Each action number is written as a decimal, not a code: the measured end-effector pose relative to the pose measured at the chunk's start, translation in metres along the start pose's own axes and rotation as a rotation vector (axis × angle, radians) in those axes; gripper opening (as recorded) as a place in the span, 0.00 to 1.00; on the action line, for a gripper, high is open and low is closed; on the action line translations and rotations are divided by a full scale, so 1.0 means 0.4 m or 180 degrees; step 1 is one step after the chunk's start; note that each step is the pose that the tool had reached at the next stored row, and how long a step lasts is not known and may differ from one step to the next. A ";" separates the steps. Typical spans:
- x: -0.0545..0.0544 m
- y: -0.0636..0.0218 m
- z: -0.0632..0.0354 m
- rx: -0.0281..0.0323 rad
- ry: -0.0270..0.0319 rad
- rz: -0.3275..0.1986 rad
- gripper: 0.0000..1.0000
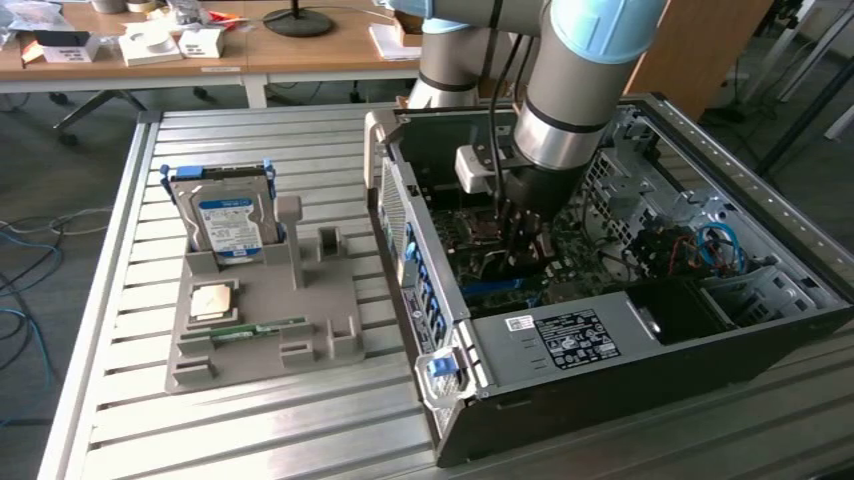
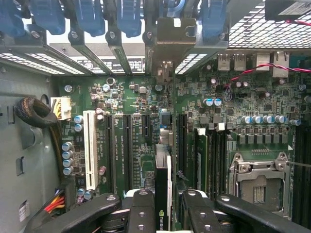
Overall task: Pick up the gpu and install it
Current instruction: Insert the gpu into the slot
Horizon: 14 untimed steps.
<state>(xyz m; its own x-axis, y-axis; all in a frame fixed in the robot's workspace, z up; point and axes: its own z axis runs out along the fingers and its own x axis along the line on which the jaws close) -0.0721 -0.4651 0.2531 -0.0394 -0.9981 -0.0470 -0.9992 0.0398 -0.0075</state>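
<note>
Currently, the end effector point(image 2: 163, 209) is clamping the thin dark gpu card point(image 2: 163, 170) edge-on. The card is standing over the green motherboard's point(image 2: 146, 145) long slots inside the open black computer case point(image 1: 801, 310).

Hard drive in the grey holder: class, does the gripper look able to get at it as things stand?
Probably not: the gripper is down inside the computer case, shut on the gpu; the hard drive stands outside in its holder.
</note>
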 end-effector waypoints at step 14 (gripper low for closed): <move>0.000 0.000 0.008 0.0000 0.0000 0.0000 0.26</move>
<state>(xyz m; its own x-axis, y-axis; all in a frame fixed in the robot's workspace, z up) -0.0721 -0.4651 0.2499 -0.0394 -0.9981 -0.0470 -0.9992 0.0398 -0.0075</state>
